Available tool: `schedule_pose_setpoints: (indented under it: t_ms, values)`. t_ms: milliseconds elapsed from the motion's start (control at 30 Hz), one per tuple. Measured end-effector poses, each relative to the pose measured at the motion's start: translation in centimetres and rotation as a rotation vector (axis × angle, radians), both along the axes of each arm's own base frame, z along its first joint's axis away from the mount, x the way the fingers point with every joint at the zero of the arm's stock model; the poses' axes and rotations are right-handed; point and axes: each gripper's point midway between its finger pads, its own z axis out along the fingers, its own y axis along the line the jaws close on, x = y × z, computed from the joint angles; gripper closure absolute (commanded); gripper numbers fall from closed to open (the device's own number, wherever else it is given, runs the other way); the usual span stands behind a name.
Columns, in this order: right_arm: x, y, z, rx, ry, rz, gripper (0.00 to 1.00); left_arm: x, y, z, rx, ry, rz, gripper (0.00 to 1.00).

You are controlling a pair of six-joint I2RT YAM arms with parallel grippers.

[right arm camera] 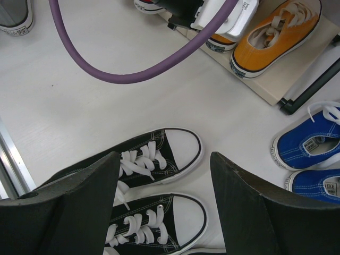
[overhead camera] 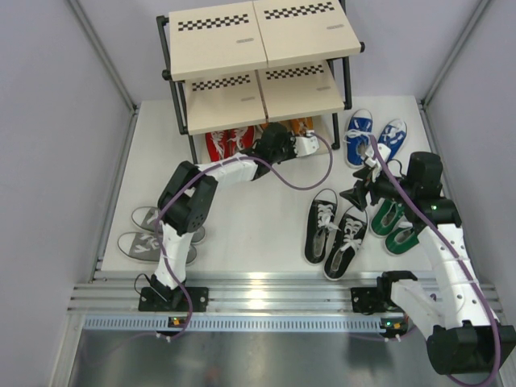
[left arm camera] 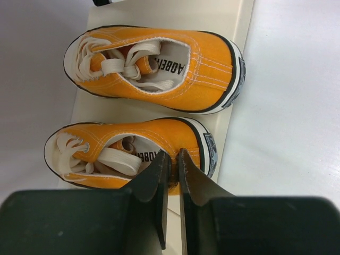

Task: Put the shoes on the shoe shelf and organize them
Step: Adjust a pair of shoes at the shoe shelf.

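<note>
Orange shoes [left arm camera: 159,64] point into shelf [left arm camera: 212,13], heels outward (left hand [left arm camera: 173,156] closed; right hand [right arm camera: 164,155] open).

Orange shoes [left arm camera: 212,69], beige checker-striped shelf [overhead camera: 218,44]

White table [overhead camera: 242,234], silver slotted rail [overhead camera: 266,294] along near edge, grey walls [overhead camera: 48,121]

Far orange sneaker [left arm camera: 212,64], insole: black print "AOBEI…", rest hidden. Near orange sneaker [left arm camera: 159,135], insole: "AOBE…", partly covered. Heel patches, blue sneaker [right arm camera: 303,154] insole tag, shoe shelf [overhead camera: 218,48] board marks: unreadable.
</note>
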Motion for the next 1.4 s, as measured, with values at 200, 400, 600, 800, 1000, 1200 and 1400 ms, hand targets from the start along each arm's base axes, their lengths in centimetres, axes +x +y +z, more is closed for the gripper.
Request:
schedule_pose_setpoints:
  t_ms: [200, 400, 600, 800, 1000, 1200, 1400]
  values:
    - [0.0, 0.0, 0.0, -0.002, -0.002, 0.001, 0.31, -0.1, -0.1, -0.1, 0.029, -0.019, -0.039, 0.98]
    - [0.0, 0.0, 0.0, -0.003, -0.002, -0.002, 0.31, -0.4, -0.3, -0.2, 0.06, -0.023, -0.093, 0.99]
    - [0.0, -0.1, 0.0, -0.004, -0.003, -0.002, 0.31, -0.7, -0.2, -0.2, 0.072, 0.005, -0.157, 1.0]
    - [0.0, -0.1, 0.0, -0.004, -0.003, -0.002, 0.31, -1.0, -0.1, -0.1, 0.073, 0.037, -0.21, 1.0]
    - [0.1, -0.1, 0.0, -0.004, -0.003, -0.002, 0.31, -1.2, 0.1, -0.1, 0.071, 0.057, -0.254, 1.0]
    - [0.1, -0.1, 0.0, -0.005, -0.003, -0.004, 0.31, -1.6, 0.2, -0.1, 0.069, 0.085, -0.287, 1.0]
    - [0.1, -0.1, 0.0, -0.006, -0.003, -0.004, 0.31, -1.8, 0.3, 0.1, 0.074, 0.104, -0.317, 1.0]
